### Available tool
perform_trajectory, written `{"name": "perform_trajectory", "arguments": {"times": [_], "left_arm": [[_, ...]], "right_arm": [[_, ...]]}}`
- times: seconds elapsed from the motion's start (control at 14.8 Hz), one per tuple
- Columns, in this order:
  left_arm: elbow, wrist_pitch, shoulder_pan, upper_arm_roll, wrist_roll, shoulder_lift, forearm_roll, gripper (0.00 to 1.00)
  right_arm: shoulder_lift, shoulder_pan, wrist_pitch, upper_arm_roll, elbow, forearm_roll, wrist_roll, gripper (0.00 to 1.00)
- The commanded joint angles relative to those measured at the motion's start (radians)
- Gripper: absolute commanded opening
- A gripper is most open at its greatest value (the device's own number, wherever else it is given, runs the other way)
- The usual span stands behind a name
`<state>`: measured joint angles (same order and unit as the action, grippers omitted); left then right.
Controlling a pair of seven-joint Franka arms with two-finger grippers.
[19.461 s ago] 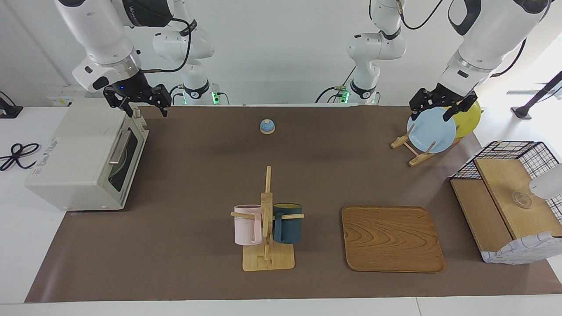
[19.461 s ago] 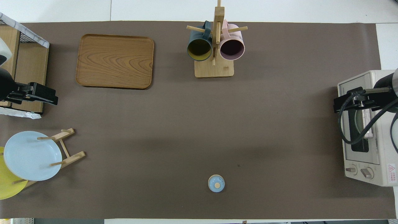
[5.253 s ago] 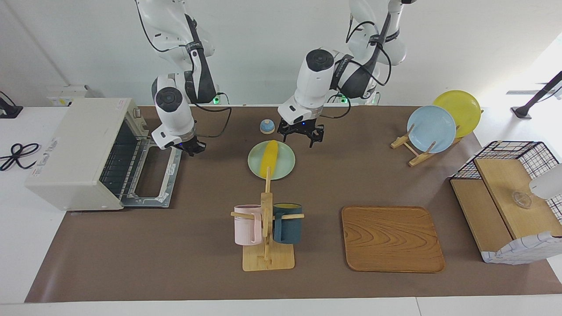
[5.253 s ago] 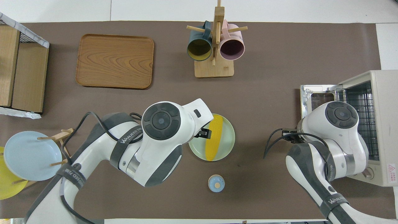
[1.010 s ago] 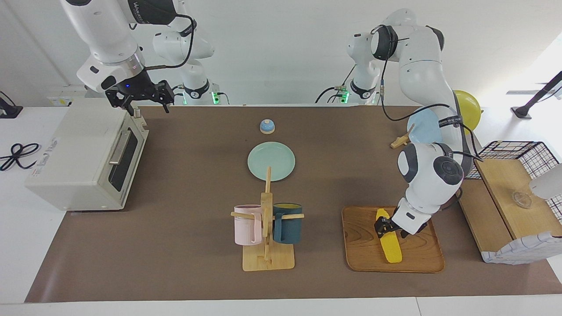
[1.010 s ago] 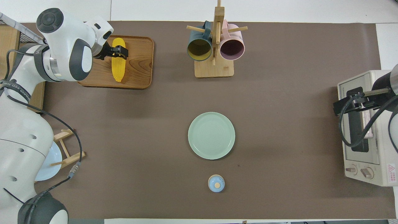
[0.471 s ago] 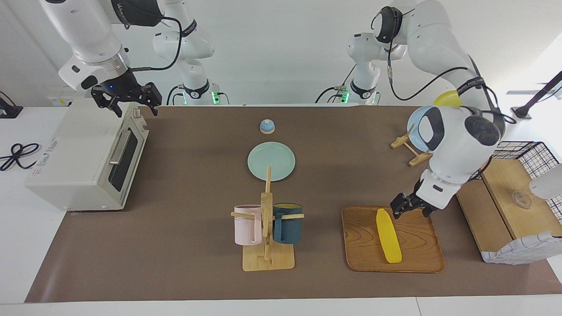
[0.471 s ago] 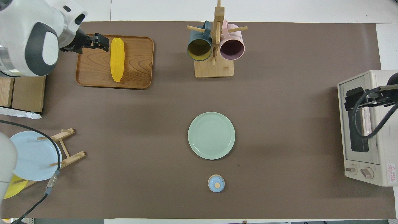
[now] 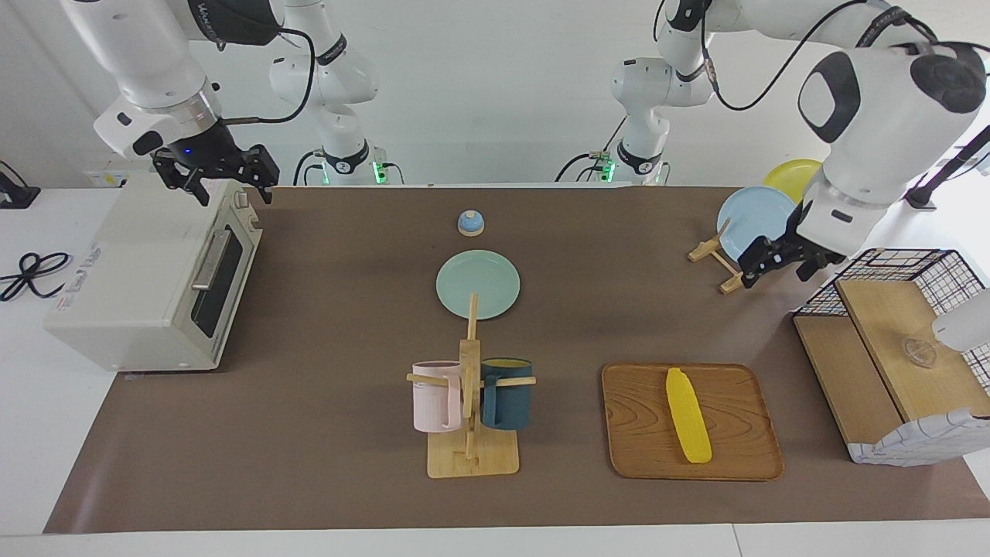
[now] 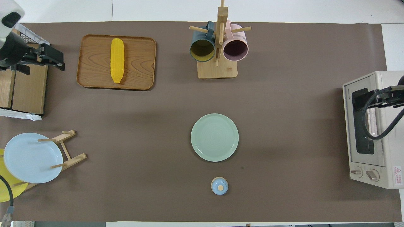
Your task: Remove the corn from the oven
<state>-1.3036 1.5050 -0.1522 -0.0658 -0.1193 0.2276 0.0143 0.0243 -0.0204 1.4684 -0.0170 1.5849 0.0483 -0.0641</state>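
Observation:
The yellow corn (image 9: 688, 415) (image 10: 117, 60) lies flat on the wooden tray (image 9: 735, 433) (image 10: 139, 63), with nothing touching it. The cream oven (image 9: 147, 271) (image 10: 372, 132) stands at the right arm's end of the table, its dark glass door closed. My left gripper (image 9: 777, 272) (image 10: 53, 60) hangs open and empty in the air, between the plate rack and the wire basket and clear of the tray. My right gripper (image 9: 232, 189) (image 10: 359, 97) is open and empty, raised over the oven's top front edge.
A pale green plate (image 9: 478, 284) (image 10: 214, 137) lies mid-table with a small blue bell (image 9: 470, 223) nearer the robots. A mug rack (image 9: 470, 387) stands beside the tray. A plate rack (image 9: 754, 224) and a wire basket with wooden shelves (image 9: 889, 340) fill the left arm's end.
My left gripper let go of the corn on the tray, rose and drew back toward the plate rack. The right gripper drifted slightly over the oven's top.

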Motion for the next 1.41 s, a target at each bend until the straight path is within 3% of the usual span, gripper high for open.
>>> {"name": "perform_trajectory", "arguments": {"times": [0.0, 0.2, 0.4, 0.88, 1.08, 1.35], "left_arm": [[-0.06, -0.112, -0.015, -0.002, -0.007, -0.118, -0.027, 1.0], [-0.071, -0.215, -0.014, 0.003, -0.008, -0.177, -0.025, 1.0], [-0.121, -0.23, -0.006, 0.003, -0.013, -0.221, -0.019, 1.0], [-0.318, 0.024, 0.014, -0.003, -0.005, -0.306, -0.013, 1.0], [-0.384, 0.049, 0.016, -0.002, 0.012, -0.336, -0.013, 1.0], [-0.372, 0.05, 0.019, 0.004, 0.046, -0.326, -0.014, 1.0]], "right_arm": [[-0.012, -0.015, 0.003, -0.006, -0.017, -0.015, -0.019, 1.0], [-0.01, -0.007, 0.004, -0.006, -0.016, -0.015, -0.014, 1.0], [-0.012, -0.003, 0.004, -0.009, -0.017, -0.015, -0.013, 1.0], [-0.012, -0.001, 0.006, -0.009, -0.017, -0.008, -0.013, 1.0], [-0.012, -0.003, 0.009, -0.009, -0.019, -0.005, -0.013, 1.0], [-0.012, -0.001, 0.007, -0.011, -0.019, -0.005, -0.013, 1.0]]}}
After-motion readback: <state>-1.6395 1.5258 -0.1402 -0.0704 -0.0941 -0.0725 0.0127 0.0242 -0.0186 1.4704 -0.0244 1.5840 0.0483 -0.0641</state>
